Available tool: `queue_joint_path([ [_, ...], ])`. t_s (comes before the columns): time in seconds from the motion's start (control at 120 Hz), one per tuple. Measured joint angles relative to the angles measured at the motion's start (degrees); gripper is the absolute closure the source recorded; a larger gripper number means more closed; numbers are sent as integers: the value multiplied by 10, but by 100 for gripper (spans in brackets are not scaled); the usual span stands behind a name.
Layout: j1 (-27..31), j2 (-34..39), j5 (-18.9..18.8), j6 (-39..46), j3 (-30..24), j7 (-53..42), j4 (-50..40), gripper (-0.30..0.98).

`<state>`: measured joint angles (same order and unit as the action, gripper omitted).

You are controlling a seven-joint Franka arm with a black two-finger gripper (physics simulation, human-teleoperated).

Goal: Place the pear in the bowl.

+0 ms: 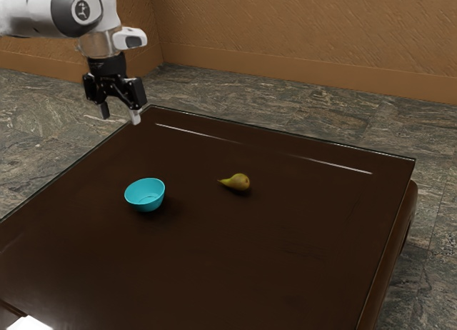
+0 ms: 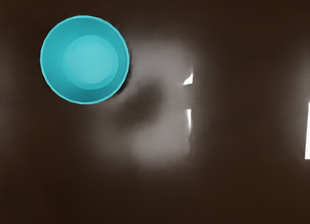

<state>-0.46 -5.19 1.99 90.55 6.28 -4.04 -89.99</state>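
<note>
My gripper [image 1: 120, 118] hangs high at the exterior view's upper left, its two fingers spread wide with nothing between them. The turquoise bowl [image 1: 146, 194] stands upright on the table, lower than the gripper and well apart from it. A yellow-green pear [image 1: 236, 181] lies on its side on the tabletop, a short way from the bowl toward the exterior view's right. The wrist view looks down into the bowl [image 2: 90, 62], and its inside holds nothing.
The dark brown glossy table [image 1: 235, 266] carries the bowl and pear, with a raised edge at its far side. Bright reflections lie on its surface. Behind it are a stone-patterned floor [image 1: 307, 108] and a brown wall [image 1: 307, 37].
</note>
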Motion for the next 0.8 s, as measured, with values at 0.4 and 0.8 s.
queue_joint_path([
  [0.4,-51,-215,31,42,2,159,165,2],
  [0.8,-77,-555,47,97,-43,585,495,2],
])
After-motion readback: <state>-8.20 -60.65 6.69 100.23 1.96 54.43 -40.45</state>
